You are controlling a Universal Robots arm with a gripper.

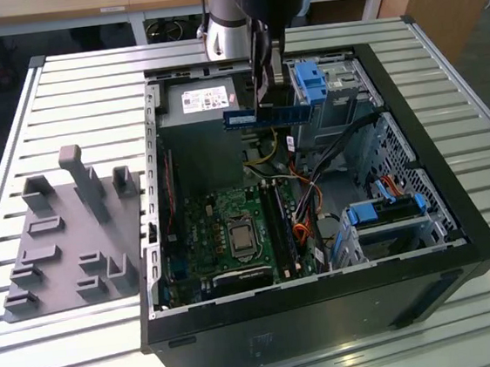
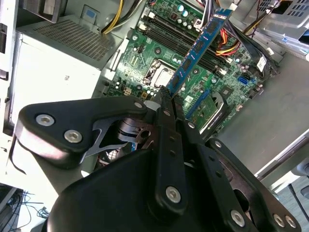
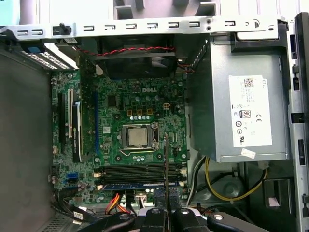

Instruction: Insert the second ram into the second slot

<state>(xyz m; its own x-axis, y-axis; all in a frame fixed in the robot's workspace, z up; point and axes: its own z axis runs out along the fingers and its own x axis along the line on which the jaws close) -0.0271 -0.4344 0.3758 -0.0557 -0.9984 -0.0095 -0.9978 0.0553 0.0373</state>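
Note:
My gripper [image 1: 264, 101] hangs above the open computer case [image 1: 459, 214], shut on the second ram [image 1: 260, 117], a thin blue stick held level over the case's far half. In the second wrist view the fingers [image 2: 166, 104] clamp the middle of the ram [image 2: 198, 46], which reaches out over the motherboard. In the first wrist view the ram [image 3: 165, 164] shows edge-on above the gripper [image 3: 165, 212] and lies crosswise to the row of memory slots [image 3: 140, 170]. One slot in that row holds a blue stick [image 3: 140, 185]. In the exterior view the slots [image 1: 282, 219] sit well below the ram.
A grey fixture plate [image 1: 67, 246] with upright holders lies on the slatted table at the exterior view's left. Inside the case are the power supply [image 1: 206, 100], the processor socket [image 1: 240, 236], orange cables [image 1: 302, 230] and blue drive-bay latches [image 1: 309, 80] [image 1: 388, 208].

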